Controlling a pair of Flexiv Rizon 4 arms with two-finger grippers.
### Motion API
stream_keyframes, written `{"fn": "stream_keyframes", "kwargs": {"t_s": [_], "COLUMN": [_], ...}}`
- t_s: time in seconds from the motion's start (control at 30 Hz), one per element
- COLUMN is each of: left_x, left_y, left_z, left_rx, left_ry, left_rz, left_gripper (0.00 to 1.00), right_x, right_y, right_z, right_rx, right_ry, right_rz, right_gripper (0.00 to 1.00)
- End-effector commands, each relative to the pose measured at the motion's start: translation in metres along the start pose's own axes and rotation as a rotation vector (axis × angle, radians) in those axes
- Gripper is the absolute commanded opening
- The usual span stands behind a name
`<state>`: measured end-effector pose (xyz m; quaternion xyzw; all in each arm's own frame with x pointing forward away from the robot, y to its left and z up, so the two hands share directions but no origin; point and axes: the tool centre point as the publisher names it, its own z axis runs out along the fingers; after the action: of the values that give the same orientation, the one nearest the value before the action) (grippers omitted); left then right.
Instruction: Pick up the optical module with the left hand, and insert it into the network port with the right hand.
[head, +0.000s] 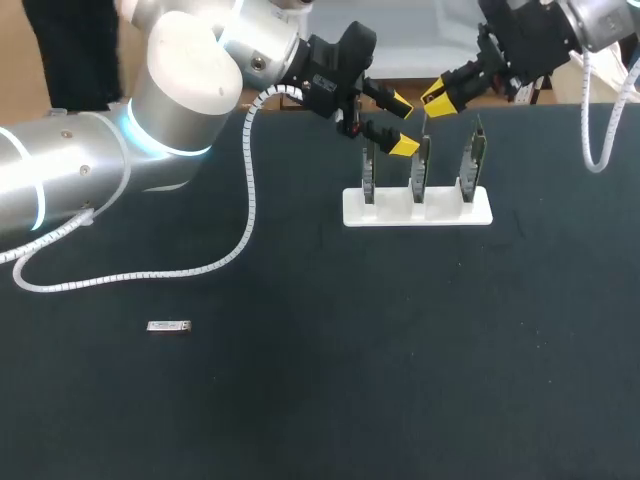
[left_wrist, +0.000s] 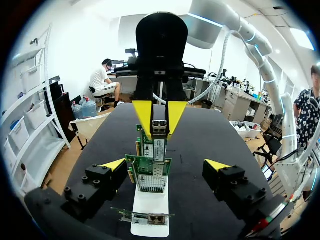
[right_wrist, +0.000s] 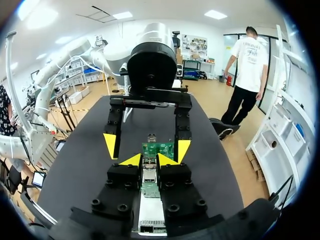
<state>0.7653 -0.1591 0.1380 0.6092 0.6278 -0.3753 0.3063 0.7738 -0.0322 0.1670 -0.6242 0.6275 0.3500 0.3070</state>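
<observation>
Small silver rectangular optical module (head: 168, 325) lay flat on the black table (head: 400, 350), well to the left of the white plastic stand (head: 440, 215) and on its near side, w/ nothing touching it. Its long axis ran left-right, approx. parallel to the stand's long edge. Left gripper (head: 401, 125) hung just left of and above the stand, yellow-tipped fingers wide apart w/ nothing between them. It pointed along the row of three upright green circuit cards (left_wrist: 150, 167), i.e. away from the module and well apart from it. Right gripper (head: 438, 100) sat above the stand, over the middle-to-right cards, fingers close together on a small metal piece (right_wrist: 149, 175), prob. a second module, at a card's top edge. Judgement: left arm was the nearer one, as it came in from the module's side of the stand. It would need to travel left and nearward, drop, and close across the module's short width.
</observation>
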Motion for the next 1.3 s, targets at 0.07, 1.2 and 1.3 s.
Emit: {"fn": "stream_keyframes", "kwargs": {"t_s": [0.07,1.2,1.3], "left_x": [-0.001,-0.001,-0.001], "left_y": [0.001,0.001,0.001], "left_z": [0.0,0.0,0.0], "left_rx": [0.001,0.001,0.001], "left_ry": [0.003,0.003,0.003], "left_rz": [-0.001,-0.001,-0.001], "left_gripper": [1.0,1.0,1.0], "right_x": [-0.001,0.017,0.017], "right_y": [0.002,0.004,0.004], "right_z": [0.001,0.01,0.011], "right_rx": [0.01,0.017,0.02], "right_ry": [0.003,0.022,0.02], "right_rz": [0.001,0.066,0.069], "right_gripper": [0.0,0.0,0.0]}}
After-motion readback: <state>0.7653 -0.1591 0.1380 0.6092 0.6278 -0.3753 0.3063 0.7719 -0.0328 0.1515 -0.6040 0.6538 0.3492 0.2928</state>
